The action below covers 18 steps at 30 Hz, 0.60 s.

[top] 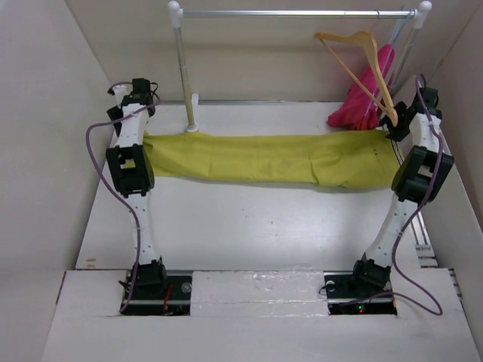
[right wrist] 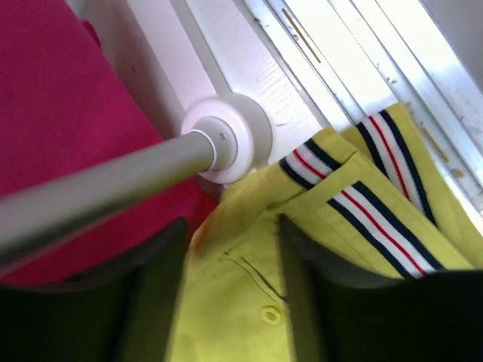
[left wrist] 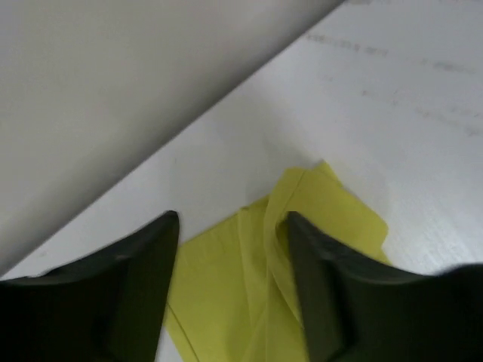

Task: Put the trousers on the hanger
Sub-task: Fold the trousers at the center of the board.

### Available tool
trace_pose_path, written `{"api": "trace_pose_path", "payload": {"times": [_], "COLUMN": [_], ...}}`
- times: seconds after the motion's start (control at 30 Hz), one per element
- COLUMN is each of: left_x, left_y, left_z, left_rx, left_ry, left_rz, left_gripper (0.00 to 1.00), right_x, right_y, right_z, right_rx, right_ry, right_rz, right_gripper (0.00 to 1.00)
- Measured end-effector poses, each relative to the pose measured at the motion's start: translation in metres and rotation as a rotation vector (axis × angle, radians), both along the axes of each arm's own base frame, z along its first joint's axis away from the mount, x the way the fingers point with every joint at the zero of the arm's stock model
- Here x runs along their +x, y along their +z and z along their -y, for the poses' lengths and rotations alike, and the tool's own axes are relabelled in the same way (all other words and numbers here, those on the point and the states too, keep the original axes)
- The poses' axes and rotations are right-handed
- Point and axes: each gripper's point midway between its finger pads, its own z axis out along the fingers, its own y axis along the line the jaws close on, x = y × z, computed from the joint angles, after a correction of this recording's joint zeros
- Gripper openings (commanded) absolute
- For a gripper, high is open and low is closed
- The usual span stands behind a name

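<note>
Left gripper (left wrist: 231, 290), lower centre of its wrist view: jaws parted a moderate way, straddling the folded leg end of the trousers (top: 264, 158), cloth not pinched. Trousers lie flat in a band across mid-frame of the top view, on the table (top: 249, 226). Right gripper (right wrist: 230, 302): jaws likewise apart over the striped waistband, cloth loose between. Hanger (top: 381, 79) hangs on the rail (top: 302, 13), upper right, against a pink garment (top: 362, 105).
</note>
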Motion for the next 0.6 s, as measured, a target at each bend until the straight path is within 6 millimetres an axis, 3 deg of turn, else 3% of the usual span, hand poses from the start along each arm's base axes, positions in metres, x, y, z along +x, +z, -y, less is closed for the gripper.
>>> {"api": "trace_pose_path", "payload": {"times": [0.07, 0.1, 0.2, 0.27, 0.3, 0.33, 0.37, 0.4, 0.43, 0.5, 0.6], "left_x": [0.005, 0.006, -0.013, -0.031, -0.033, -0.046, -0.053, -0.069, -0.085, -0.115, -0.131], "left_y": [0.019, 0.03, 0.088, 0.144, 0.151, 0.202, 0.225, 0.229, 0.225, 0.193, 0.121], "left_z": [-0.001, 0.001, 0.011, 0.02, 0.021, 0.029, 0.033, 0.032, 0.026, 0.001, -0.032], "left_rx": [-0.01, -0.016, -0.021, -0.015, -0.014, -0.012, -0.037, -0.068, -0.1, -0.161, -0.301], "left_ry": [-0.005, -0.017, -0.081, -0.113, -0.115, -0.137, -0.154, -0.153, -0.143, -0.094, -0.02], "left_rz": [0.076, 0.117, 0.248, 0.382, 0.398, 0.532, 0.645, 0.688, 0.717, 0.707, 0.653], "left_gripper": [0.7, 0.83, 0.89, 0.84, 0.73, 0.63, 0.51, 0.28, 0.19, 0.0, 0.01], "right_x": [-0.002, -0.005, -0.015, -0.024, -0.03, -0.038, -0.045, -0.053, -0.062, -0.081, -0.099], "right_y": [0.001, 0.002, 0.012, 0.023, 0.028, 0.033, 0.038, 0.042, 0.045, 0.049, 0.053], "right_z": [-0.003, -0.006, -0.014, -0.022, -0.026, -0.031, -0.035, -0.04, -0.045, -0.055, -0.069], "right_rx": [0.001, 0.004, 0.005, 0.0, -0.003, -0.001, -0.004, -0.007, -0.003, 0.006, 0.013], "right_ry": [0.005, 0.007, 0.019, 0.027, 0.03, 0.033, 0.029, 0.031, 0.025, 0.014, 0.019], "right_rz": [0.011, 0.009, 0.021, 0.043, 0.056, 0.06, 0.08, 0.095, 0.106, 0.125, 0.153], "right_gripper": [0.7, 0.7, 0.7, 0.68, 0.55, 0.47, 0.34, 0.14, 0.0, 0.0, 0.0]}}
